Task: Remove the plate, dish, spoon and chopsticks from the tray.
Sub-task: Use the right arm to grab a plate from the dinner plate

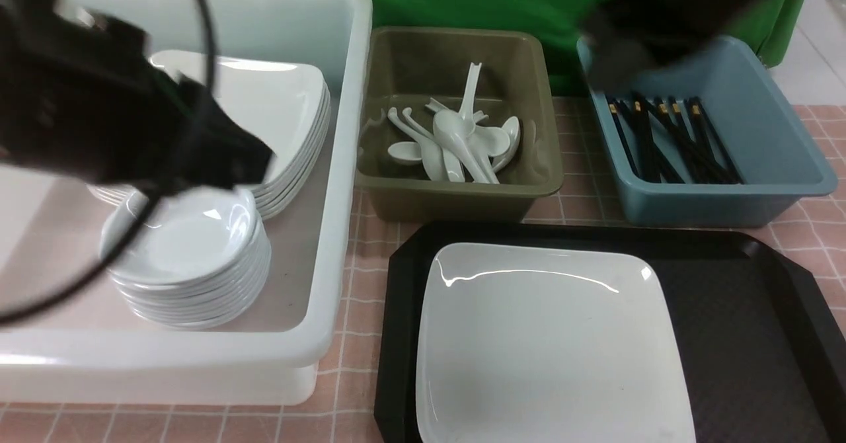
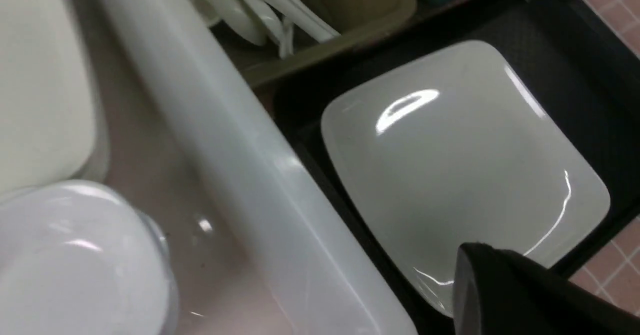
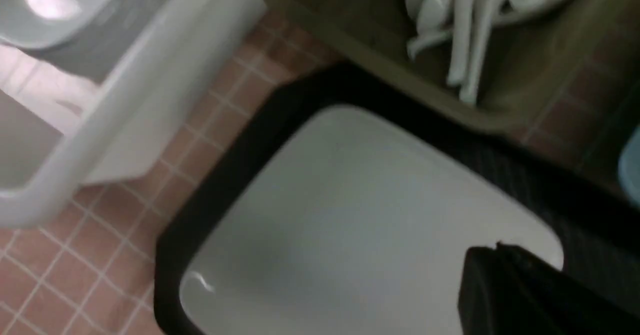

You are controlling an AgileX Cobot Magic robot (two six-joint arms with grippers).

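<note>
The large white square plate (image 1: 548, 344) lies on the left part of the black tray (image 1: 747, 311), which holds nothing else. It also shows in the left wrist view (image 2: 460, 165) and the right wrist view (image 3: 350, 225). Small white dishes (image 1: 192, 244) are stacked in the white tub. White spoons (image 1: 456, 142) lie in the olive bin. Black chopsticks (image 1: 667, 139) lie in the blue bin. My left gripper (image 1: 261, 159) is shut and empty above the dish stack. My right gripper (image 1: 601, 59), blurred, is shut and empty above the blue bin's far left corner.
The white tub (image 1: 330, 231) at the left also holds a stack of large plates (image 1: 284, 112). The olive bin (image 1: 456, 198) and the blue bin (image 1: 780, 119) stand behind the tray. A pink checked cloth (image 1: 357, 264) covers the table, with a green backdrop behind.
</note>
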